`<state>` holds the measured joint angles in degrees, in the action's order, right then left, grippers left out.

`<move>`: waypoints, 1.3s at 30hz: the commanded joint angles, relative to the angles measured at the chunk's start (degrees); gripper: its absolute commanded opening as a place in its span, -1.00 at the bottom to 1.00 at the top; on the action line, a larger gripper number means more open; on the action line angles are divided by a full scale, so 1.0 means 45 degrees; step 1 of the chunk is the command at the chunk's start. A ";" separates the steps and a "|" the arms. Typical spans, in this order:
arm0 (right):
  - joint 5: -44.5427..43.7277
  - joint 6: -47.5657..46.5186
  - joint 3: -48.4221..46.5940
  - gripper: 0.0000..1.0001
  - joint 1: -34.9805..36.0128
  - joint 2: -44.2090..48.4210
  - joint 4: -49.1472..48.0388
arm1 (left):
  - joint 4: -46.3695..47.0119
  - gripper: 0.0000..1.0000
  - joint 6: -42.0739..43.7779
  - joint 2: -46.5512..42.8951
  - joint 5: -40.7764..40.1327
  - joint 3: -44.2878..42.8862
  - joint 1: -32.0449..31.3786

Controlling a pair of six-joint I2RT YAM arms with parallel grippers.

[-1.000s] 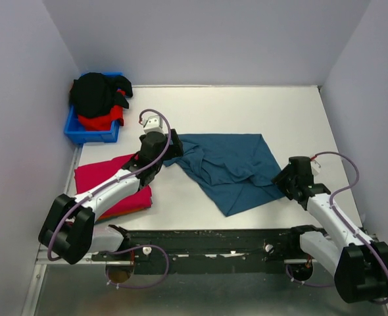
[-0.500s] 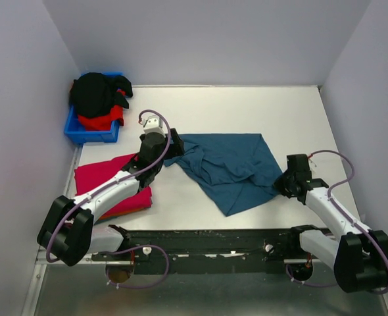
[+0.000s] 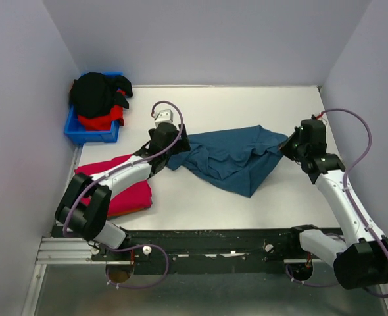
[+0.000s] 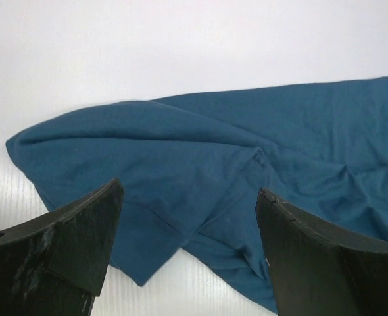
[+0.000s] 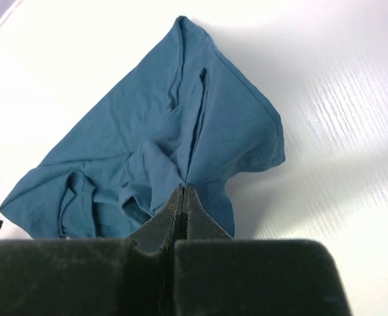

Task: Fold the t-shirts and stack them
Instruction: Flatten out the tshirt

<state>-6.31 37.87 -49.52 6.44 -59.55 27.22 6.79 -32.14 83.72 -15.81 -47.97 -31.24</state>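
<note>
Where the soft teal-blue t-shirt [image 3: 227, 161] lies rumpled in loose folds at the centre of the white, faintly ribbed worktop [image 3: 246, 108], the right fingers [image 5: 174, 217] are clenched on a pinch of its right edge. The matte black left fingers [image 4: 82, 230] stand spread wide over its left corner, holding nothing. A crimson-pink shirt [image 3: 125, 191] lies flat at lower left; black and red shirts [image 3: 92, 95] heap in a blue plastic bin [image 3: 75, 133] at upper left.

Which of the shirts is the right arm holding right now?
The teal-blue shirt mid-table: the right arm's jaws are shut on its edge. The crimson-pink shirt lies flat at the left, not gripped.
</note>
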 commanded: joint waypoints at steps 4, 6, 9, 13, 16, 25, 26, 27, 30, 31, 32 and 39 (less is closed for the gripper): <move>-0.0045 -0.0603 0.0747 -0.73 0.0054 -0.0517 0.0574 | -0.1820 0.86 0.0306 0.1551 0.0369 -0.1509 -0.0049; 0.0228 -0.0563 0.1469 -0.64 0.0054 -0.0517 0.0222 | -0.1723 0.86 0.0306 0.1512 0.0447 -0.1451 -0.0049; 0.0483 -0.0466 0.2213 -0.45 0.0054 -0.0633 -0.0364 | -0.1606 0.86 0.0306 0.1356 0.0506 -0.1353 -0.0049; 0.0444 -0.0524 0.2547 -0.31 0.0034 -0.1004 -0.0775 | -0.1684 0.86 0.0345 0.1122 0.0448 -0.1314 -0.0068; 0.0309 -0.0544 0.2606 -0.31 0.0034 -0.1277 -0.0932 | -0.1606 0.86 0.0326 0.0965 0.0428 -0.1216 -0.0068; -0.0901 -0.0429 0.2722 -0.51 0.0034 -0.1610 -0.0991 | -0.1645 0.87 0.0384 0.0985 0.0409 -0.1255 -0.0166; -0.1097 -0.0311 0.2781 -0.82 0.0034 -0.1611 -0.0972 | -0.1664 0.86 0.0385 0.0985 0.0389 -0.1255 -0.0147; -0.1215 -0.0251 0.2858 -0.98 0.0034 -0.1611 -0.0991 | -0.1645 0.86 0.0404 0.0965 0.0350 -0.1255 -0.0166; -0.1528 -0.0212 0.2762 -0.99 0.0034 -0.1785 -0.0933 | -0.1684 0.86 0.0423 0.0985 0.0331 -0.1255 -0.0166; -0.1664 -0.0212 0.2684 -0.99 0.0015 -0.1825 -0.0874 | -0.1665 0.86 0.0424 0.0985 0.0311 -0.1255 -0.0166; -0.1762 -0.0134 0.2567 -0.99 0.0015 -0.1825 -0.0796 | -0.1645 0.86 0.0443 0.0985 0.0330 -0.1255 -0.0185; -0.1236 -0.0757 -0.0065 -0.99 0.0015 -0.1202 -0.0172 | -0.1258 0.87 0.0852 0.0887 0.0292 -0.1138 -0.0478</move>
<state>-11.35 36.27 -40.80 6.44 -67.29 25.02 0.10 -30.44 89.89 -14.48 -53.65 -32.21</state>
